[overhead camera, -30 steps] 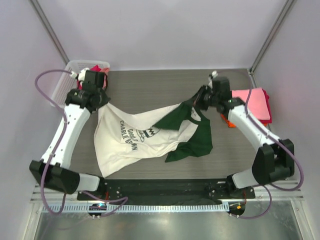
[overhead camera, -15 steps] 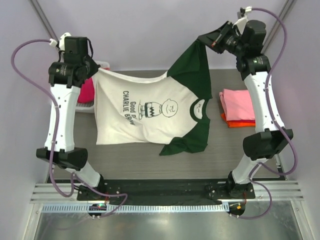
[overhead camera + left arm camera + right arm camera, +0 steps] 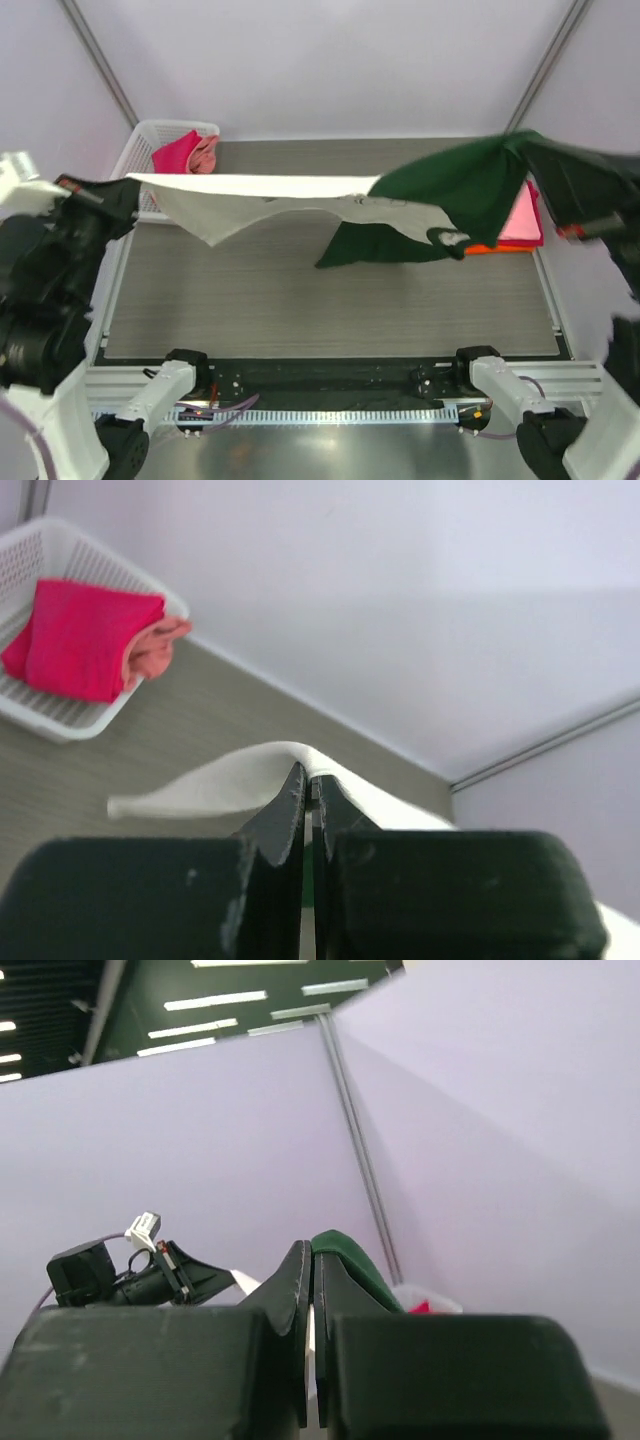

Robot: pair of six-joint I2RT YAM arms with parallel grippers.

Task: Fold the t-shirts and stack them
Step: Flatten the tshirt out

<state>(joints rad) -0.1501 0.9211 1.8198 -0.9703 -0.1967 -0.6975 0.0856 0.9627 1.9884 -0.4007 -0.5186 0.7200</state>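
Our left fingers [image 3: 286, 815] and right fingers [image 3: 292, 1295] pinch the Charlie Brown t-shirt [image 3: 300, 192] stretched left-to-right above the surface [image 3: 300, 300].

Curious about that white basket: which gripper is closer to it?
Left. The left gripper holds the cream t-shirt right beside the basket; the right gripper holds its green sleeve far off on the opposite side.

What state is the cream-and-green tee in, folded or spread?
Spread, not folded: the tee hangs stretched above the table between the left hand and right hand, each shut on an edge.
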